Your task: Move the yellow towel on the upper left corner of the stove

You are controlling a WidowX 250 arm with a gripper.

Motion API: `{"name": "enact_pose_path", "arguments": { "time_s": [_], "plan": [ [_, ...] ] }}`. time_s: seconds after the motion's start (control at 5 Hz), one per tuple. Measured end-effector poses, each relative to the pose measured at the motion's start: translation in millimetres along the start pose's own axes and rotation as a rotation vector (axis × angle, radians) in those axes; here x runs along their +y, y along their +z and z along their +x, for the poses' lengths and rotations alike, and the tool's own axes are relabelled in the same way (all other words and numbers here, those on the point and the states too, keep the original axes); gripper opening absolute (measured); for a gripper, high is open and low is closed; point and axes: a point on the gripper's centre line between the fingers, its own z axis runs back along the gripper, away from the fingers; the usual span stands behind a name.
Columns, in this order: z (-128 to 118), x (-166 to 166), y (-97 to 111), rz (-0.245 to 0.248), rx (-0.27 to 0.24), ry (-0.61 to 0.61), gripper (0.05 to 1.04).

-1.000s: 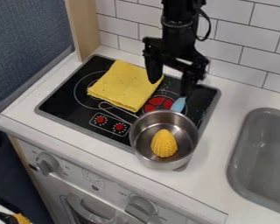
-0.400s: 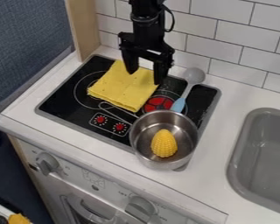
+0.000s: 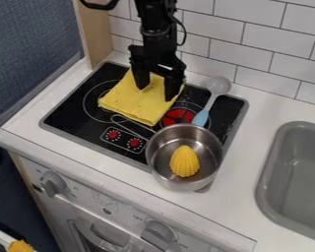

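The stove (image 3: 68, 115) sits at the left of the counter (image 3: 252, 147), the sink (image 3: 268, 189) at the right, the tiled wall (image 3: 272, 56) behind. The towel (image 3: 127, 103) lies on the rear middle part of the stove, beneath the claw (image 3: 155, 93). The pot (image 3: 161, 173) stands at the stove's front right, with the corn (image 3: 184, 161) in it. Behind the pot lies the spoon (image 3: 206, 109), right of the towel, its bowl end toward the wall.

Room to pass lies left of the towel (image 3: 130, 102), while pot (image 3: 183, 185) and spoon (image 3: 210, 102) obstruct the right.
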Motion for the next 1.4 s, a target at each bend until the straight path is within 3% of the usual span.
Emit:
{"name": "enact_pose_path", "arguments": {
  "time_s": [0.2, 0.4, 1.4],
  "plan": [
    [0.6, 3.5, -11.2, 0.019, 0.032, 0.011, 1.0],
    [3.8, 10.4, -15.4, 0.085, 0.079, -0.01, 1.001],
    [-18.4, 85.6, -13.2, 0.089, 0.066, 0.148, 1.001]
  ]
}}
